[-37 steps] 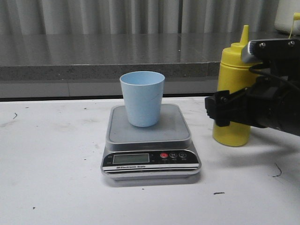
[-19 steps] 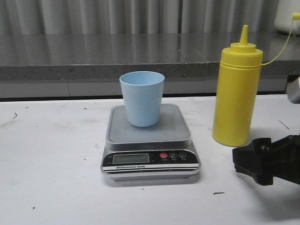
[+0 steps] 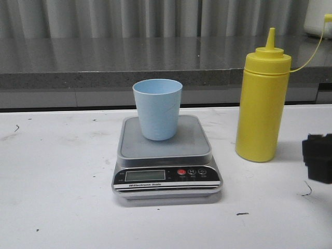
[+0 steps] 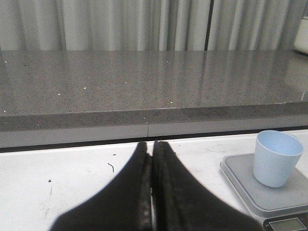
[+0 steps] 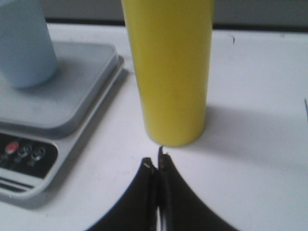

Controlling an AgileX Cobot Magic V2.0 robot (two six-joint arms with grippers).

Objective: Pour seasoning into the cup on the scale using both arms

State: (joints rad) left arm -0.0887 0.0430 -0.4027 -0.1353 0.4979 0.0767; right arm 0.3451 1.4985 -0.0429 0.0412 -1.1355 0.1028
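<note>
The pale blue cup (image 3: 157, 108) stands upright on the silver-grey scale (image 3: 166, 155) in mid-table; both show in the left wrist view, cup (image 4: 277, 158) and scale (image 4: 250, 185), and in the right wrist view, cup (image 5: 24, 43) and scale (image 5: 53, 120). The yellow seasoning bottle (image 3: 262, 101) stands upright on the table right of the scale. My right gripper (image 5: 156, 163) is shut and empty, its tips just short of the bottle's base (image 5: 169, 72); in the front view only a black edge of it (image 3: 317, 157) shows at the far right. My left gripper (image 4: 151, 147) is shut and empty, left of the scale.
The white table (image 3: 62, 181) carries a few dark marks. A grey stone ledge (image 3: 104, 57) and a curtain run along the back. A white object (image 3: 319, 18) sits at the back right.
My right gripper, which stood around the bottle a second ago, has drawn down and away to the right edge of the front view. The bottle stays standing on the table.
</note>
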